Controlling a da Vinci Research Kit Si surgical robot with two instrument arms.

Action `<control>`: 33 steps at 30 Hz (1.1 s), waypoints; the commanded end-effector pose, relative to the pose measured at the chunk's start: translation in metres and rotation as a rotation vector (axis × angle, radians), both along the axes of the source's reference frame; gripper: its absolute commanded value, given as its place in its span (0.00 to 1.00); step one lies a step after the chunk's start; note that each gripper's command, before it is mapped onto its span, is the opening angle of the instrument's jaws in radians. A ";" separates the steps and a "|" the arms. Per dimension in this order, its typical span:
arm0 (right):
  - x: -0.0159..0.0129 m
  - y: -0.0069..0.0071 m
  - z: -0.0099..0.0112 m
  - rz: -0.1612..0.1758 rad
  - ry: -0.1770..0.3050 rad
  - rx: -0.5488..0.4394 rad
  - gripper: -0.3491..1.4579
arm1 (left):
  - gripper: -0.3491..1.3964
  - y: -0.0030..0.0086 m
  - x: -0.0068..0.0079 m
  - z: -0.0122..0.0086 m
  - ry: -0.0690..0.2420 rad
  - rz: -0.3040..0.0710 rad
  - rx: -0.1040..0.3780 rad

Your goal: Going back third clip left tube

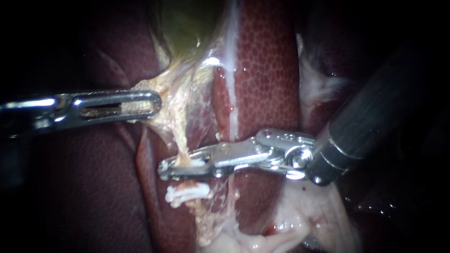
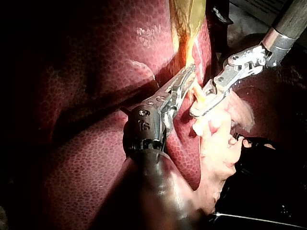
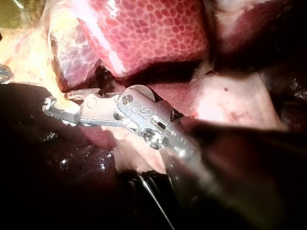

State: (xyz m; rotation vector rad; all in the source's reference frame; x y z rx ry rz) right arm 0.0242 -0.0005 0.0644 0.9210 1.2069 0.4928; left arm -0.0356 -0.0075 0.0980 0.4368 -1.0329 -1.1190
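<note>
Two instruments: left instrument (image 1: 155, 103) jaws clamp tissue (image 1: 174, 119) — right instrument (image 1: 165, 169) jaws close narrowly on one white clip (image 1: 197, 164); second clip (image 1: 187, 192) just below.

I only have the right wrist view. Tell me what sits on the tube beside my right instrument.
Observer: In the endoscope view a white clip crosses the tube just beside the right instrument, on the side away from the gallbladder. I cannot tell whether it is one clip or two.
Operator: Report the left instrument.
Observer: The left instrument has its jaws shut on yellowish tissue below the gallbladder.
Operator: Say whether the instruments touch.
Observer: They are apart, and a bare stretch of tube shows between them.
</note>
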 end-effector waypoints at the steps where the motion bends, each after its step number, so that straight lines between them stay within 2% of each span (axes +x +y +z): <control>1: 0.0000 0.0000 0.0000 0.000 0.000 0.000 0.00 | 0.00 0.0000 0.0000 0.0000 0.000 0.000 0.000; 8: -0.0001 0.0000 -0.0001 0.000 0.001 0.000 0.00 | 0.00 0.0000 0.0000 0.0000 0.000 0.000 0.000; 10: 0.0000 0.0000 -0.0002 -0.002 0.002 0.001 0.21 | 0.00 0.0000 0.0000 0.0000 0.000 0.000 0.000; 13: 0.0001 0.0002 -0.0004 -0.008 0.016 -0.043 0.40 | 0.00 0.0000 0.0000 0.0000 0.000 0.000 0.000; 16: 0.0002 0.0005 -0.0005 -0.009 0.023 -0.063 0.48 | 0.00 0.0000 0.0000 0.0000 0.000 0.000 0.000; 18: 0.0001 0.0006 -0.0006 -0.011 0.029 -0.079 0.49 | 0.00 0.0000 0.0000 0.0000 0.000 0.000 0.000; 22: 0.0000 0.0008 -0.0007 0.027 0.013 -0.105 0.52 | 0.00 0.0000 0.0000 0.0000 0.000 0.000 0.000; 33: -0.0038 0.0022 -0.0012 0.025 0.029 -0.126 0.52 | 0.00 0.0000 0.0001 0.0000 0.000 0.000 0.000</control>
